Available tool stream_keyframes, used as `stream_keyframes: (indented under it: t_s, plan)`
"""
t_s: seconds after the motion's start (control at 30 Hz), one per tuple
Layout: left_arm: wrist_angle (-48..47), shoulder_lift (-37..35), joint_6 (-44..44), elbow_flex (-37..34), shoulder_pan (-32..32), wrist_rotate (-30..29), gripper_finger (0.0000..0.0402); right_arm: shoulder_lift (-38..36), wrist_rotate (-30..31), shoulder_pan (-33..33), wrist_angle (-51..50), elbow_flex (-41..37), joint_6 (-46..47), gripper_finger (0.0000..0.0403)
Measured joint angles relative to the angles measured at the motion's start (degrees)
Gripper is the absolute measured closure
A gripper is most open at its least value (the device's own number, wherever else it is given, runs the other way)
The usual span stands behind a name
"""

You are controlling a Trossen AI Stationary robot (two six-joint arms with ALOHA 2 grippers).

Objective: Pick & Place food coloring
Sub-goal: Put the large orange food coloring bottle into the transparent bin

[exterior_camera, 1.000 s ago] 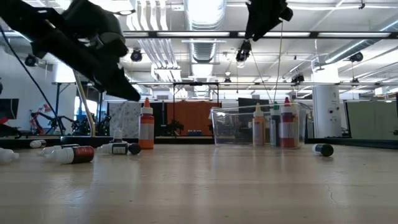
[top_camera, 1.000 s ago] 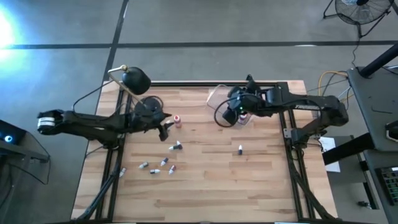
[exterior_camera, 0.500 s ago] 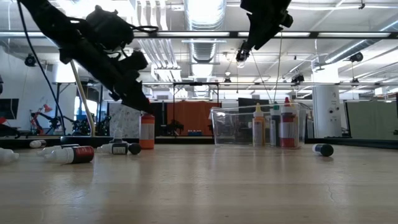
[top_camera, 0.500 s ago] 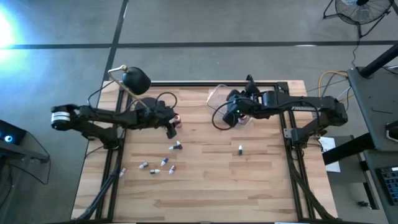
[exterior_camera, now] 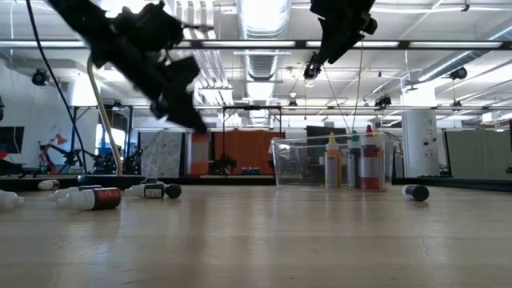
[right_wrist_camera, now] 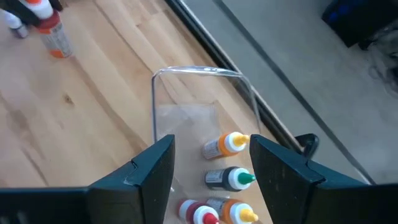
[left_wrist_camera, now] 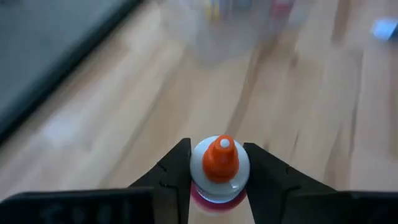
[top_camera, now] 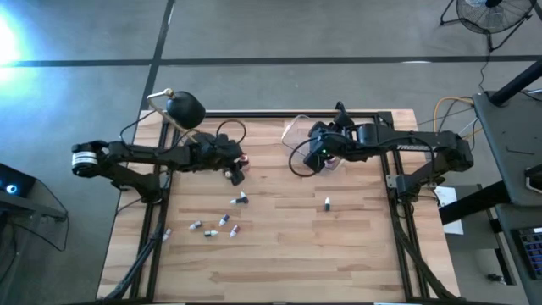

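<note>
My left gripper [left_wrist_camera: 219, 152] [top_camera: 236, 173] is shut on a small food coloring bottle [left_wrist_camera: 219, 167] with an orange cap, white shoulder and red-orange body, left of the table's middle near the far side; in the low view this bottle [exterior_camera: 198, 154] is blurred. Several more tiny bottles lie on their sides on the wood, among them [top_camera: 240, 199], [top_camera: 224, 220], [top_camera: 196, 225] and one alone [top_camera: 327, 202]. My right gripper [right_wrist_camera: 211, 155] [top_camera: 317, 158] hangs open, high over the clear tub [right_wrist_camera: 186, 71], in which several bottles [right_wrist_camera: 227, 144] sit. My left gripper pinches the bottle between its two fingers [left_wrist_camera: 177, 167], one on each side of the white shoulder [left_wrist_camera: 199, 163] just under the orange cap. The fingers come from above, pointing down and slanted. The bottle stays upright; its base [exterior_camera: 198, 171] looks slightly off the table.
A black round-headed desk lamp [top_camera: 185, 108] stands at the far left corner, close behind my left arm. The clear tub [top_camera: 296, 132] [exterior_camera: 304, 164] sits at the far edge, right of centre. Bare wood spreads across the near half and right side of the table.
My left gripper has moved toward the table's right and down to the red-orange bottle, and its fingers now stand around the bottle's top. In the low view the bottle sits a little higher than half a second ago and is blurred.
</note>
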Motion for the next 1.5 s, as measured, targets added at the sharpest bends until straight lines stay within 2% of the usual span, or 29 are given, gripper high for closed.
stream_keyframes:
  t_s: [0.23,0.37,0.57,0.7,0.83,1.0,1.17,1.5]
  plan:
    - [-0.85,4.13,5.40,17.91,1.23,2.05,0.0310,-3.68,2.84,0.05,-3.62,-0.20,4.85,0.0206]
    - [-1.48,12.63,6.86,28.66,3.62,6.56,0.0310,-8.15,5.03,0.99,-7.94,-2.73,11.15,0.0215]
    - [-2.80,26.91,10.62,43.65,4.80,6.72,0.0304,-15.59,5.42,3.84,-7.40,-9.73,16.95,0.0223]
    - [-6.56,34.12,10.56,50.39,5.23,6.54,0.0300,-18.29,5.98,5.77,-7.46,-13.57,20.03,0.0223]
    - [-6.73,38.42,9.89,52.51,5.35,5.06,0.0302,-18.12,5.96,8.26,-7.27,-15.27,20.97,0.0223]
    - [-6.73,40.38,8.23,51.60,5.43,4.13,0.0302,-17.59,6.07,9.16,-7.15,-16.54,21.52,0.0223]
    - [-8.23,41.63,8.43,51.45,5.90,5.30,0.0301,-17.53,7.58,9.01,-7.17,-18.27,25.94,0.0222]
    - [-10.61,44.61,5.70,51.43,6.08,6.73,0.0300,-17.57,7.65,8.98,-6.96,-19.84,27.23,0.0222]
